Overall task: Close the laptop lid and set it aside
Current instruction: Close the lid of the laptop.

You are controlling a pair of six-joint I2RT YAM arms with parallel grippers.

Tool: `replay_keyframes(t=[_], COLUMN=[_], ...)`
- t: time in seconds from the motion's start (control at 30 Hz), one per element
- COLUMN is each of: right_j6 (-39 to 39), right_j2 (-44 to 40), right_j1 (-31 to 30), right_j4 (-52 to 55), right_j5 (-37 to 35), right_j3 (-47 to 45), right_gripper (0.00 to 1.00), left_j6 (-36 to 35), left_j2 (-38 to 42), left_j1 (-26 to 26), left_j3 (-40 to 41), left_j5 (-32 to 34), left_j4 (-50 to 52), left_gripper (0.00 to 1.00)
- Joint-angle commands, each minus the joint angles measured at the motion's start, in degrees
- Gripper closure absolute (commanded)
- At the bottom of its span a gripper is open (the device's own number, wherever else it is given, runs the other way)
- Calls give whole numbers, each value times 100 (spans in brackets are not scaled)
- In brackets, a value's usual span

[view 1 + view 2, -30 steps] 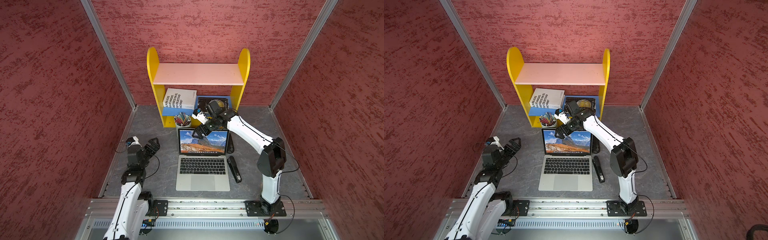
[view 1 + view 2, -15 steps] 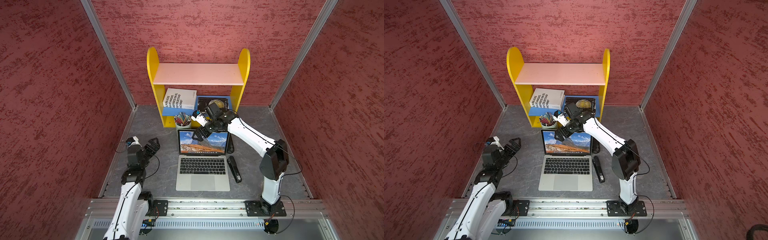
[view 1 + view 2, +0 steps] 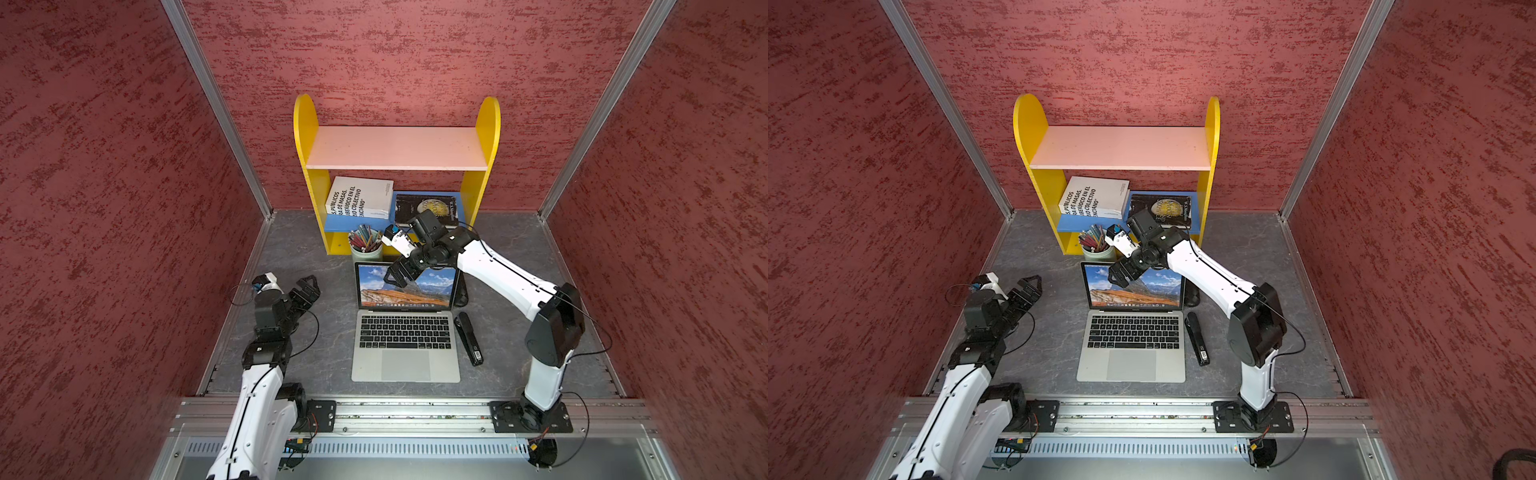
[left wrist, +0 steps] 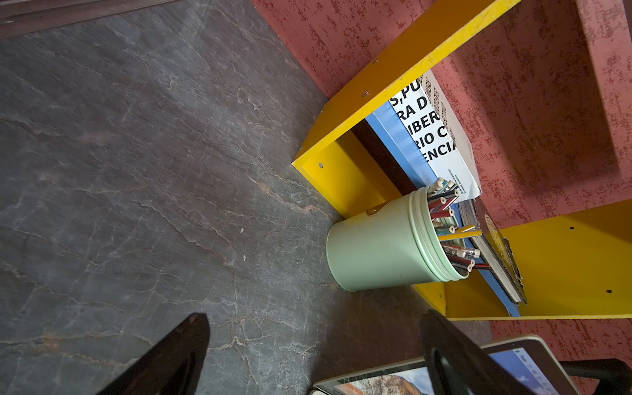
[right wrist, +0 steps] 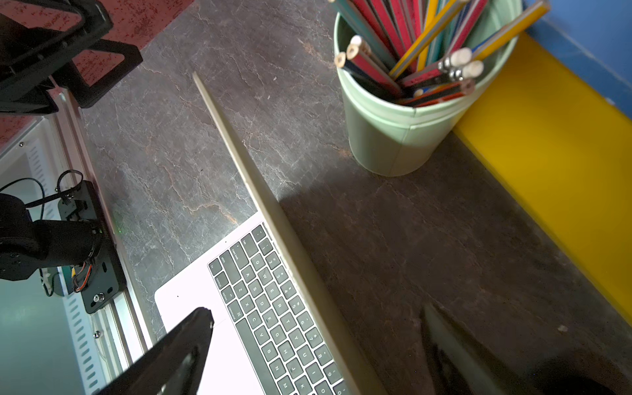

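The silver-grey laptop (image 3: 405,365) (image 3: 1131,365) lies open mid-table, keyboard toward the front. Its lid (image 3: 409,291) (image 3: 1142,293) stands nearly upright, showing mountain wallpaper. My right gripper (image 3: 395,277) (image 3: 1118,277) hangs open at the lid's top edge, left of its middle. In the right wrist view this gripper (image 5: 316,319) straddles the lid's thin edge (image 5: 273,212), one finger over the keyboard (image 5: 273,307) and one behind the lid. My left gripper (image 3: 306,287) (image 3: 1029,287) (image 4: 314,330) is open and empty, to the left of the laptop, a corner of the lid (image 4: 393,376) beside one finger.
A green cup of pencils (image 3: 365,247) (image 4: 379,246) (image 5: 403,130) stands just behind the lid, in front of the yellow shelf unit (image 3: 484,137). A white book (image 3: 361,197) and a black book (image 3: 426,208) lie on its blue shelf. A black stapler (image 3: 467,338) lies right of the keyboard.
My right gripper has come slightly lower and nearer over the lid's top edge, and that arm's elbow has swung outward to the right. The left arm and the laptop's base have not moved, but the lid has tilted slightly forward.
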State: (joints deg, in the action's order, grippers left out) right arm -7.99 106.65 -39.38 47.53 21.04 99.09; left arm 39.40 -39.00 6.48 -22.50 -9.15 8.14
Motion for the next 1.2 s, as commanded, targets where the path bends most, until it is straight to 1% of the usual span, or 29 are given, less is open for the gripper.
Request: replay_keyframes(t=[0.0,0.47,0.9,1.17], right_j6=[231,339,436,473], right_j2=[-91,-305,-554,-627], right_j1=[-240,-362,-478,-590], right_j4=[358,168,-90,-118], right_j5=[230,202,142,82], right_j3=[-296,-695,-1310,-1463], right_gripper=[2,2,2,1], left_j6=[-72,-64,-57,-63], left_j2=[37,42,47,33], left_j1=[29,31,29,29], left_j3=[27,35,35,28], left_j5=[-77,-79,-92,-91], left_j4=[-18,-16,-17,-15], left_gripper=[0,0,0,0])
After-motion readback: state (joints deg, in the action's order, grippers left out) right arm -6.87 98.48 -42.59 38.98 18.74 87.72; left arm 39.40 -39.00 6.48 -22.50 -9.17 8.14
